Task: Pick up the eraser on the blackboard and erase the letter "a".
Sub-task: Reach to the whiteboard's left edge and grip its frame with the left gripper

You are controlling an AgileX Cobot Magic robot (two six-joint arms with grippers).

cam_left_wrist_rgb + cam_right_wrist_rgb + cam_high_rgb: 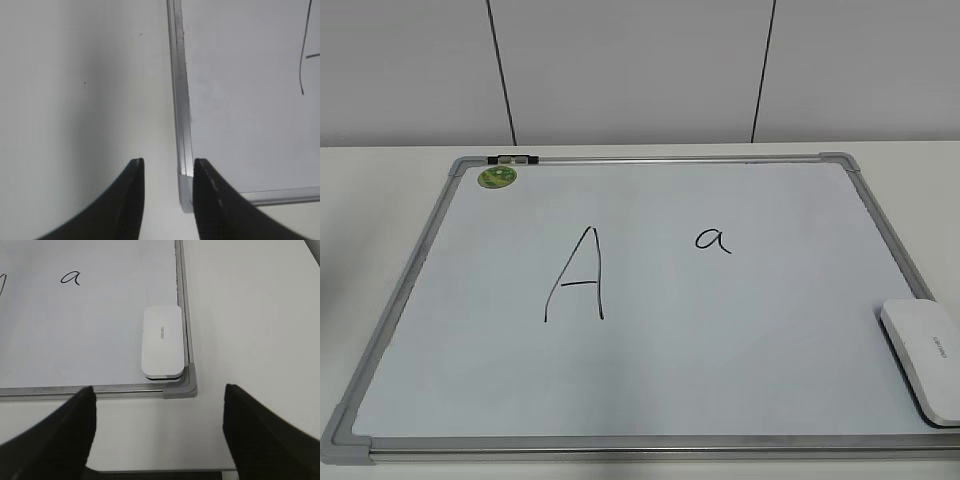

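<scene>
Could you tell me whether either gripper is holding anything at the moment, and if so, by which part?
Nothing is held. The right gripper is open and short of the eraser; the left gripper is open beside the blackboard corner.

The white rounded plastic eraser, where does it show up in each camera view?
Exterior view: the white rounded plastic eraser lies at the right edge, in the near right corner of the white dry-erase blackboard.
Left wrist view: not in it.
Right wrist view: just right of centre, against the board's right frame.
Shared landmark: the small handwritten black letter "a", left of and beyond the eraser.
</scene>
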